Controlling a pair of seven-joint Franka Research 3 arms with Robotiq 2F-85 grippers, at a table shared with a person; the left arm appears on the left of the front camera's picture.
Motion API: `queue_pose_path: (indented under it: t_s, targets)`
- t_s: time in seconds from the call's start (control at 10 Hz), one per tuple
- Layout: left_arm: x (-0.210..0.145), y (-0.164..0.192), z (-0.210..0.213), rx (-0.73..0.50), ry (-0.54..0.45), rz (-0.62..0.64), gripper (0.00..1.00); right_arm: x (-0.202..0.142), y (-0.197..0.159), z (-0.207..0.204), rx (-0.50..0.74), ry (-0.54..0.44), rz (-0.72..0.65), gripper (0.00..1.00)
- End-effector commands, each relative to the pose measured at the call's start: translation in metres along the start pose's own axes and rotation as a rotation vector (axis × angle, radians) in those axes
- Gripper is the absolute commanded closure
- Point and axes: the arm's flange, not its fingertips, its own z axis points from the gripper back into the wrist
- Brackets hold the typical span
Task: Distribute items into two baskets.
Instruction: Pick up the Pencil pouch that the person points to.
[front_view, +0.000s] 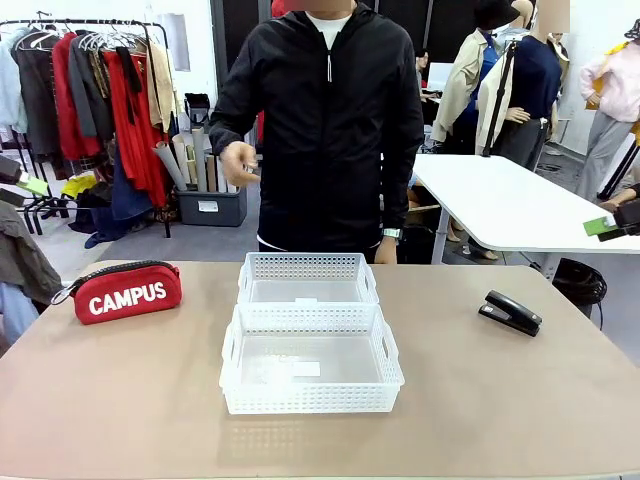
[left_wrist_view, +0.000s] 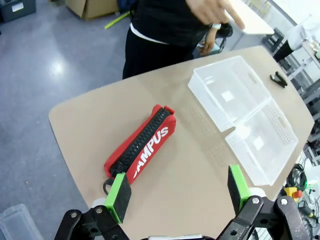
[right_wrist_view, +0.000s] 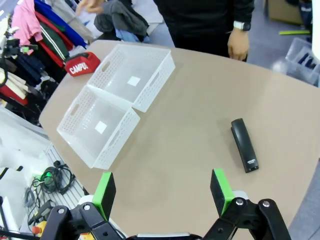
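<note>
The left gripper (left_wrist_view: 177, 189) hung high over the table (front_view: 120, 400), its jaws wide apart and holding nothing. The red pouch (left_wrist_view: 144, 147) lay on the table just ahead of them, closer to 1 finger than the other. Its long side slanted across the gap, so I think the wrist would need a turn first. The right gripper (right_wrist_view: 162, 192) hung the same way, jaws wide and bare. The black stapler (right_wrist_view: 244, 145) lay ahead, a bit past 1 finger, pointing away from the jaws. The 2 baskets (front_view: 312, 400) sat touching, with nothing inside.
</note>
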Motion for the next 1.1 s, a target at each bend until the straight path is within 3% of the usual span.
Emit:
queue_pose_path:
  t_s: [0.0,1.0]
  targets:
    - [0.0002,0.0047,0.0055,-0.033,-0.035,-0.029,0.0,-0.0045,-0.0005,0.0027,0.021,-0.044,0.019,0.0]
    - [0.0001,0.0022,0.0061,-0.015,-0.021,-0.007,0.0,-0.0044,-0.0023,0.0075,0.009,-0.02,-0.014,0.0]
